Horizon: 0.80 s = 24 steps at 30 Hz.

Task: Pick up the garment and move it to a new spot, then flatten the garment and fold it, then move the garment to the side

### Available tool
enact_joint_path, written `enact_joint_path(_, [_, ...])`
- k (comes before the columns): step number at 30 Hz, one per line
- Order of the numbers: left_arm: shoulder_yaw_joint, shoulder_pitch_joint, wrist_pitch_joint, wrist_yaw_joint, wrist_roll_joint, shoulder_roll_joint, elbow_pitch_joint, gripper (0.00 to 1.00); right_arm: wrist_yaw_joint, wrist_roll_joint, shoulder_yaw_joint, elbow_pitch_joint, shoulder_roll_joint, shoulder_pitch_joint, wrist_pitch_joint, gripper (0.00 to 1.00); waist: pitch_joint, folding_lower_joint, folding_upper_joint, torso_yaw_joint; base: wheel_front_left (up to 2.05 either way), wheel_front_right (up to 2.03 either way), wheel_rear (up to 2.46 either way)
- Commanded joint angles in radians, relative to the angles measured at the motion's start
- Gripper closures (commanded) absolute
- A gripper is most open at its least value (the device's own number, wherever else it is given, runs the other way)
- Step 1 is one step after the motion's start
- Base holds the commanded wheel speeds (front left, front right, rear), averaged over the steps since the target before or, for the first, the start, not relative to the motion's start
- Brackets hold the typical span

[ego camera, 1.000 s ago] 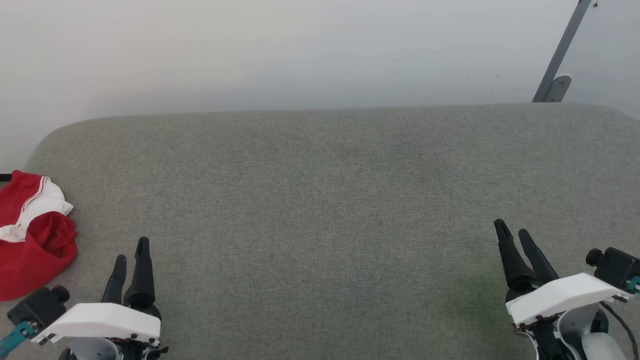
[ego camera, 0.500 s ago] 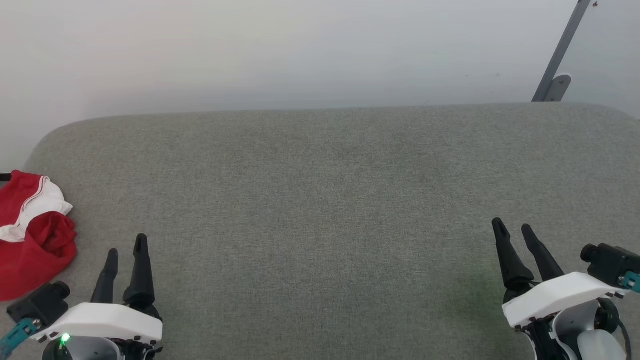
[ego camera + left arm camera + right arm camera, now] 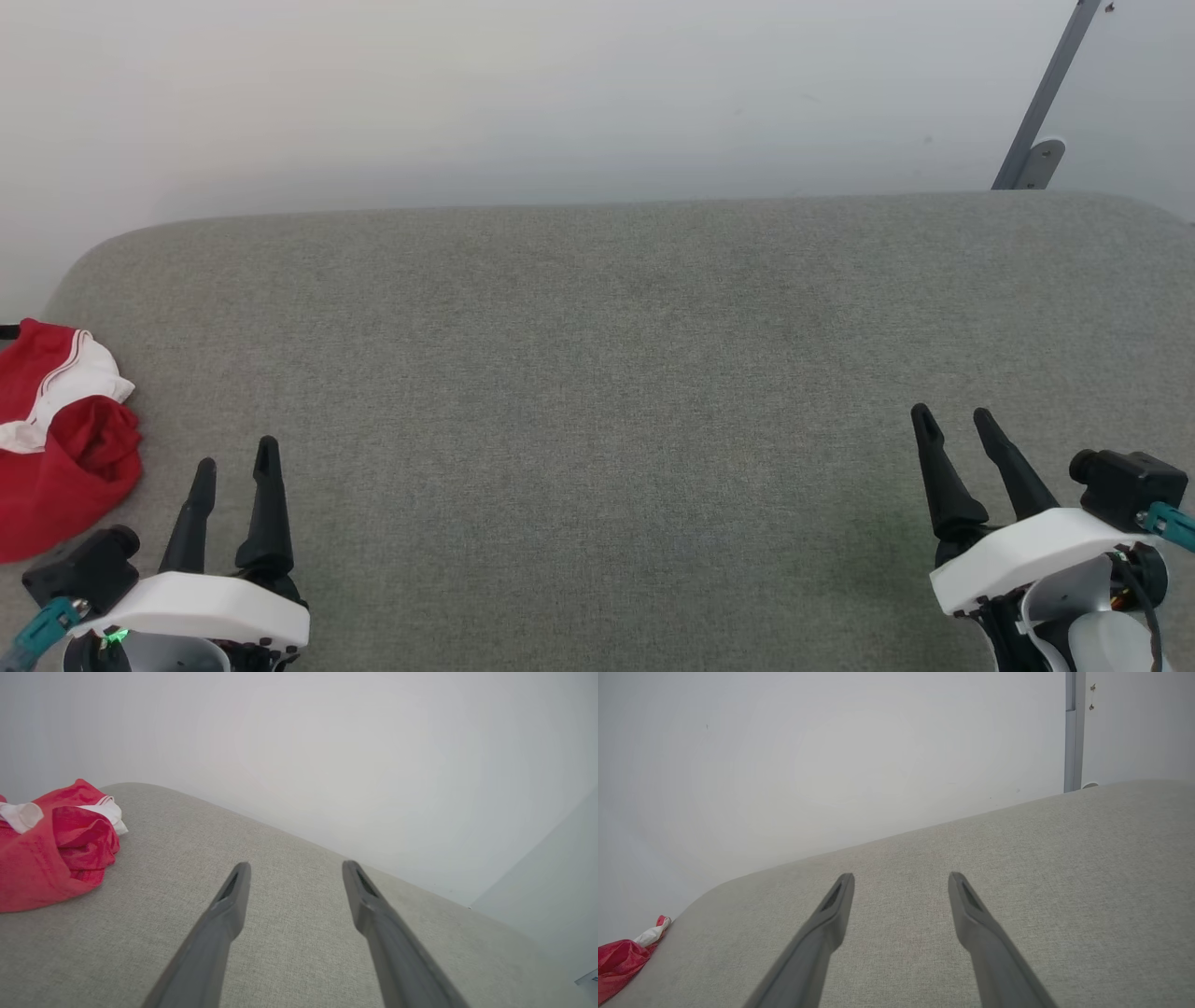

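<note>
Red garment [image 3: 56, 448] lies crumpled at the far left edge of the grey fabric-topped table [image 3: 597, 373], with a white sleeve and striped trim showing on top. It is partly cut off by the head view's left edge. No chest letters can be made out.

Left tool [image 3: 235, 455] is at near left, released, fingers spread and holding nothing. It is near the garment but not touching, and sits just to its right. In the left wrist view the tool [image 3: 296, 865] points across bare fabric, with the garment [image 3: 51, 858] off to the left.

Right tool [image 3: 950, 413] is at near right, also released and empty, well apart from the garment. In the right wrist view the tool [image 3: 901, 876] is over bare table and the garment [image 3: 619, 959] is at the lower left corner.

Pale wall [image 3: 467, 93] runs behind the table. A grey metal bar [image 3: 1046, 93] with a bracket stands at far right.
</note>
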Motion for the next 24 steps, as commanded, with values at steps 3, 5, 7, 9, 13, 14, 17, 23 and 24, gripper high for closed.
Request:
enact_joint_path(3, [-0.003, 0.001, -0.013, -0.003, 0.034, 0.014, -0.012, 0.00, 0.000, -0.036, 0.001, -0.010, -0.009, -0.018, -0.011, 0.00, 0.001, 0.0000, -0.0001, 0.000, 0.00, 0.00, 0.00])
enact_joint_path(5, [-0.005, 0.002, -0.017, -0.002, 0.048, 0.016, -0.012, 0.00, 0.000, -0.054, 0.003, -0.012, -0.010, -0.018, -0.015, 0.00, 0.001, 0.0000, -0.0001, -0.001, 0.00, 0.00, 0.00])
enact_joint_path(7, [-0.010, 0.003, -0.024, 0.000, 0.063, 0.020, -0.013, 0.00, 0.000, -0.078, 0.003, -0.014, -0.011, -0.019, -0.020, 0.00, 0.001, 0.0000, -0.0001, -0.001, 0.00, 0.00, 0.00])
enact_joint_path(9, [-0.012, 0.004, -0.028, 0.001, 0.076, 0.021, -0.015, 0.00, 0.000, -0.094, 0.004, -0.016, -0.011, -0.018, -0.023, 0.00, 0.001, 0.0000, -0.0001, -0.001, 0.00, 0.00, 0.00])
enact_joint_path(13, [-0.019, 0.007, -0.036, 0.004, 0.105, 0.027, -0.016, 0.00, 0.000, -0.127, 0.006, -0.020, -0.014, -0.018, -0.027, 0.00, 0.001, 0.0000, -0.0001, -0.001, 0.00, 0.00, 0.00])
enact_joint_path(14, [-0.020, 0.007, -0.038, 0.005, 0.110, 0.029, -0.017, 0.00, 0.001, -0.135, 0.007, -0.021, -0.014, -0.018, -0.028, 0.00, 0.001, 0.0000, -0.0001, -0.001, 0.00, 0.00, 0.00])
enact_joint_path(17, [-0.025, 0.008, -0.045, 0.006, 0.125, 0.035, -0.018, 0.00, 0.001, -0.156, 0.008, -0.023, -0.016, -0.019, -0.033, 0.00, 0.002, 0.0000, -0.0001, -0.001, 0.00, 0.00, 0.00])
enact_joint_path(23, [-0.034, 0.012, -0.056, 0.008, 0.161, 0.046, -0.020, 0.00, 0.001, -0.203, 0.011, -0.029, -0.018, -0.018, -0.039, 0.00, 0.003, 0.0000, -0.0001, -0.002, 0.00, 0.00, 0.00])
enact_joint_path(24, [-0.036, 0.013, -0.057, 0.008, 0.166, 0.047, -0.021, 0.00, 0.001, -0.209, 0.011, -0.030, -0.018, -0.017, -0.040, 0.00, 0.003, 0.0000, -0.0001, -0.002, 0.00, 0.00, 0.00])
